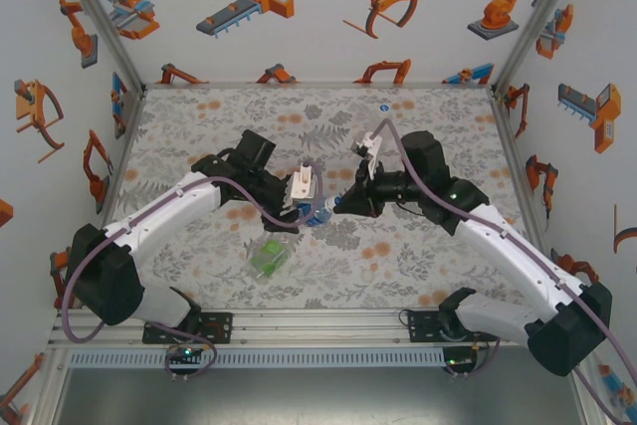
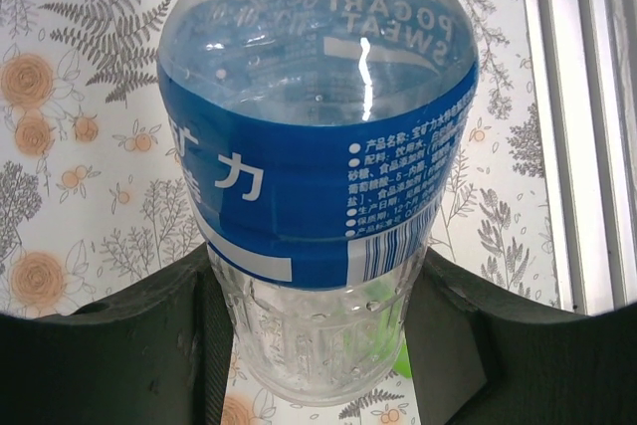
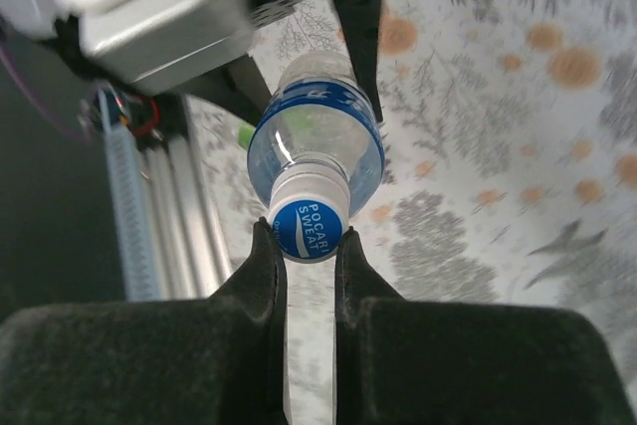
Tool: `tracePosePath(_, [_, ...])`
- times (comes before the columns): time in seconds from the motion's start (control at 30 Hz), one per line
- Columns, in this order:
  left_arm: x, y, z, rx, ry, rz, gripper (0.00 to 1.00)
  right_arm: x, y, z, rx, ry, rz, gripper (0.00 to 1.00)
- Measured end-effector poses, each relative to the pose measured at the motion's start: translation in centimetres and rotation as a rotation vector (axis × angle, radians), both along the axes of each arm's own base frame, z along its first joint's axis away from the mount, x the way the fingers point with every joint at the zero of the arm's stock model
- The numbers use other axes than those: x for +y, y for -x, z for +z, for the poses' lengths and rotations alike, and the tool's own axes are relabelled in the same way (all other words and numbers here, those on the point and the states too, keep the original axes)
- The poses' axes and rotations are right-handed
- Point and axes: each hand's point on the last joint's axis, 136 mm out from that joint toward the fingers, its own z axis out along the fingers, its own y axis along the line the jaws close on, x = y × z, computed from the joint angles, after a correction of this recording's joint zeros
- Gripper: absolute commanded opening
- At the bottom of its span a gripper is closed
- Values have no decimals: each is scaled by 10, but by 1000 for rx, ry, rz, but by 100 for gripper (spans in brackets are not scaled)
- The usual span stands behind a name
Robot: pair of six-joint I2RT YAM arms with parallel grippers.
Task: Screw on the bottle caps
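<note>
1. Right wrist view: right pincer (image 3: 306,246), clamped on the blue-printed cap (image 3: 309,224).
2. The cap sits on the neck of the blue-label bottle (image 3: 317,136), held between the two arms over the worktop (image 3: 518,146).
3. Left pincer (image 2: 320,340): clamped around the bottle's lower body.
4. Handling note: turn squarely about the neck axis. The left grip must resist twisting, or the threads may cross.
5. Green-label bottle (image 1: 269,258): lying on the worktop, nearer the bases.

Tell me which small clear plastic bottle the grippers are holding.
The blue-labelled clear plastic bottle: the left gripper clamps its body and the right gripper pinches its blue-and-white cap. The green-labelled bottle lies on the table.
</note>
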Motion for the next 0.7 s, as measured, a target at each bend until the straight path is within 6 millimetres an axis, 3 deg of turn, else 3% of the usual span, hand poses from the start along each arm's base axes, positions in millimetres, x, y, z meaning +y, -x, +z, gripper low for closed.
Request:
tracePosePath(0.27, [5, -10, -7, -21, -43, 53, 0, -13, -24, -32, 601, -106, -439, 0])
tracePosePath(0.37, [6, -13, -8, -33, -51, 66, 0, -17, -28, -39, 728, -156, -538, 8])
tracePosePath(0.57, [9, -19, -11, -46, -74, 94, 0, -13, -36, -46, 815, -155, -588, 21])
tracePosePath(0.7, [8, -21, -9, -53, -59, 94, 0, -10, -38, -37, 753, -95, -555, 40])
